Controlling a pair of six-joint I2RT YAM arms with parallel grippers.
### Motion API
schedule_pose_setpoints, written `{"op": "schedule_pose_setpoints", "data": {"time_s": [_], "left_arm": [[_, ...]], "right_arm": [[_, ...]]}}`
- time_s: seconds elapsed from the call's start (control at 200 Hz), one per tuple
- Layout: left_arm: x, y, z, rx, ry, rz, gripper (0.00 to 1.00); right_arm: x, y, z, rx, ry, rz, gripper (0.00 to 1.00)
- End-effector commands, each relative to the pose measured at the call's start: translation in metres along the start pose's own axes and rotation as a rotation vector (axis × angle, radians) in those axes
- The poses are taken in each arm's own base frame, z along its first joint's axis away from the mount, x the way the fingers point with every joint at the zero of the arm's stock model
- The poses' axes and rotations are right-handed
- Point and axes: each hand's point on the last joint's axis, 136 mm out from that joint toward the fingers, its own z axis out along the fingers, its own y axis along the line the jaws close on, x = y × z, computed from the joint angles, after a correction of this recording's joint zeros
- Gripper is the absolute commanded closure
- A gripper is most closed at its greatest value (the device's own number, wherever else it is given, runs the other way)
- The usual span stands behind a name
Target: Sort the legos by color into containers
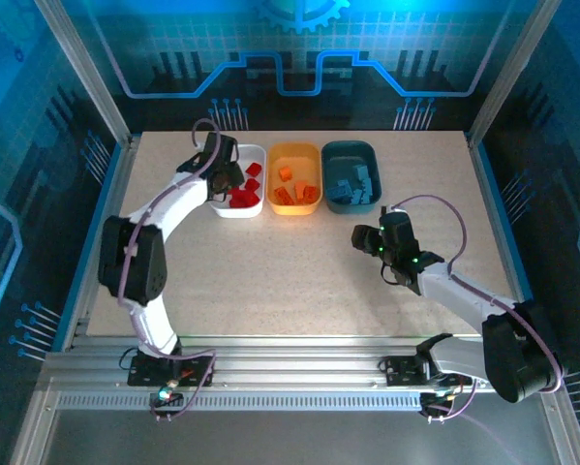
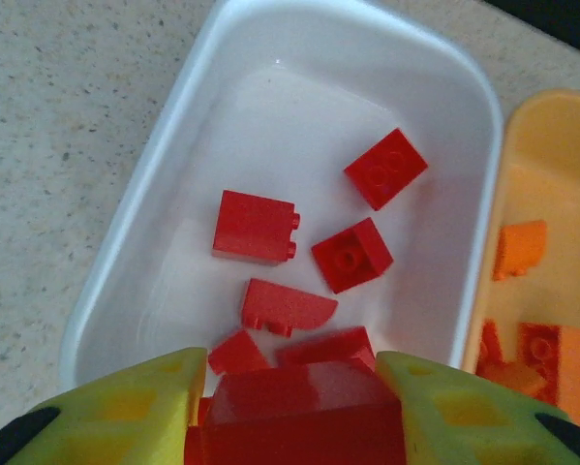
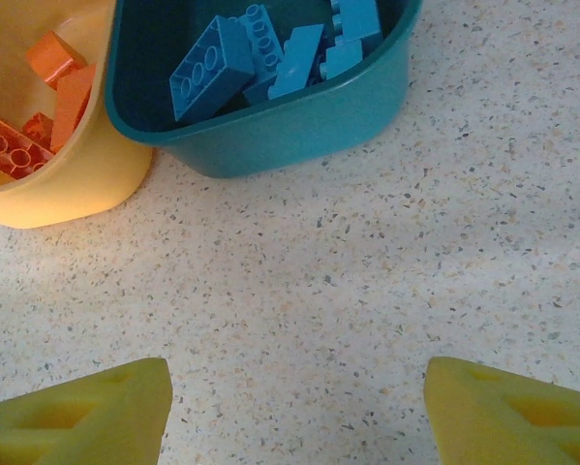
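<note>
The left gripper (image 2: 290,383) is shown by its wrist view clamped on a red lego (image 2: 304,426), unreadable from above; the right gripper (image 3: 294,387) is spread wide.

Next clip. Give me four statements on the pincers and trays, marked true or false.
1. The left pincer grips a red brick above the white tray. True.
2. The right pincer is shut on a blue brick. False: it is open, empty, above bare table.
3. The teal tray holds blue bricks. True.
4. The orange tray stands at one end of the row. False: it stands in the middle, between the white and teal trays.
</note>
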Motion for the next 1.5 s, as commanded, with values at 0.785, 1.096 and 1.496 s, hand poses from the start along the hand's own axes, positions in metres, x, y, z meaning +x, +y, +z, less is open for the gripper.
{"op": "schedule_pose_setpoints", "data": {"time_s": [0.785,1.096,1.496], "left_arm": [[0.044,0.034,-0.219,0.313,-0.524,0.084,0.01],[0.062,0.071,-0.207,0.202,-0.860,0.340,0.01],[0.066,0.145,-0.097,0.082,-0.844,0.232,0.01]], "right_arm": [[-0.071,0.043,-0.103,-0.215,-0.401,-0.007,0.00],[-0.098,0.063,-0.124,-0.147,-0.459,-0.276,0.00],[-0.089,-0.058,-0.067,0.206,-0.491,-0.464,0.00]]}}
